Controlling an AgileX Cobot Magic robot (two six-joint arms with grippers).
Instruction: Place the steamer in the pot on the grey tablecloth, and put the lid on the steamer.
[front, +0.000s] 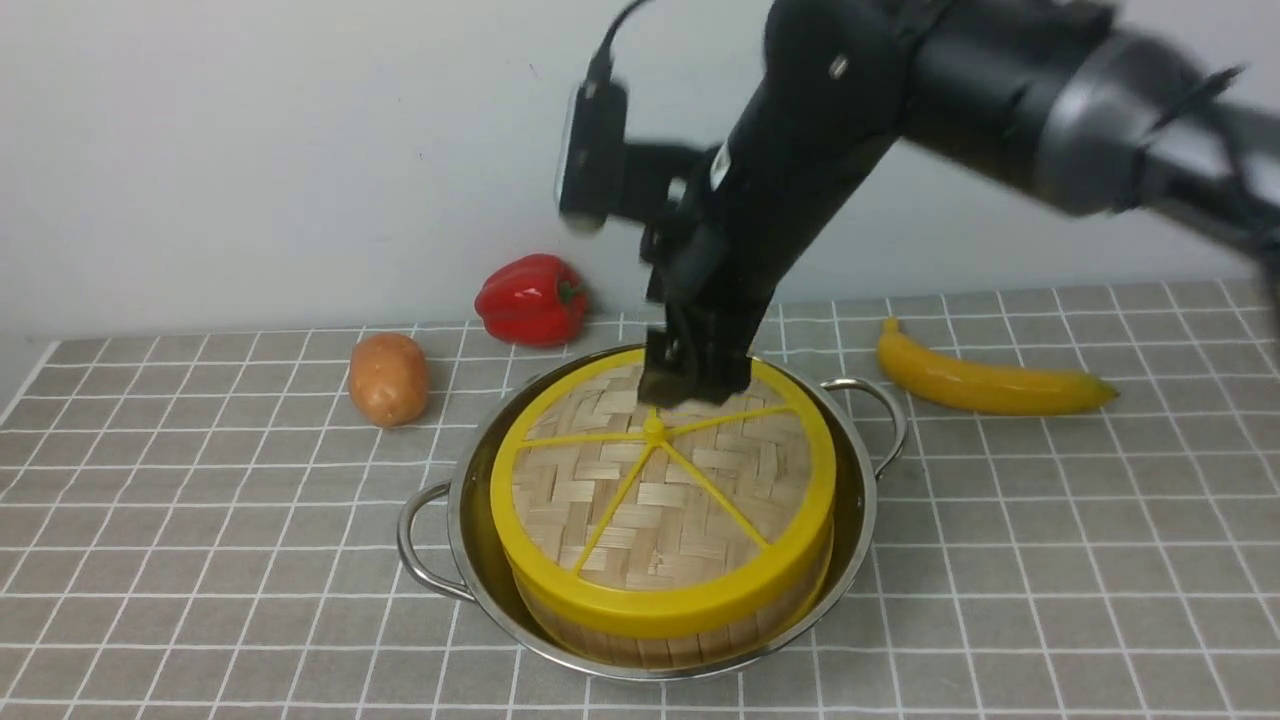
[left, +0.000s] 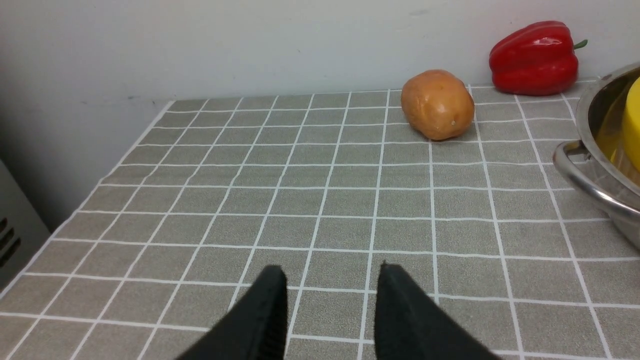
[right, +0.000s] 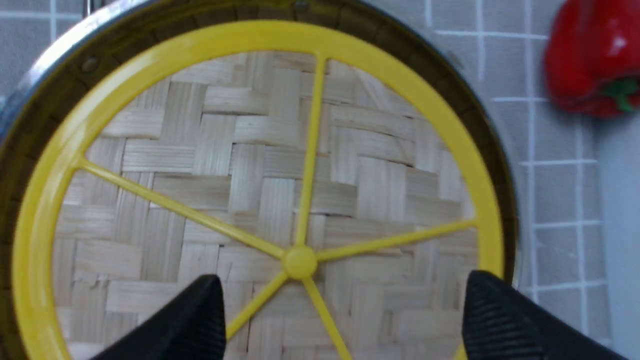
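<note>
The shiny pot (front: 860, 510) stands on the grey tablecloth (front: 200, 500). The steamer (front: 690, 632) sits inside it, only its bamboo side showing. The woven lid (front: 660, 500) with yellow rim and spokes lies on top of the steamer; it also fills the right wrist view (right: 280, 165). My right gripper (front: 692, 385) is open and empty just above the lid's far edge, its fingers wide apart (right: 345, 282). My left gripper (left: 332, 272) is open and empty over bare cloth, out of the front view. The pot's rim and handle show in the left wrist view (left: 582, 175).
A potato (front: 388, 378) lies left of the pot and a red bell pepper (front: 530, 300) behind it near the wall. A banana (front: 985, 383) lies to the right. The cloth's left edge (left: 120, 155) is near the wall corner.
</note>
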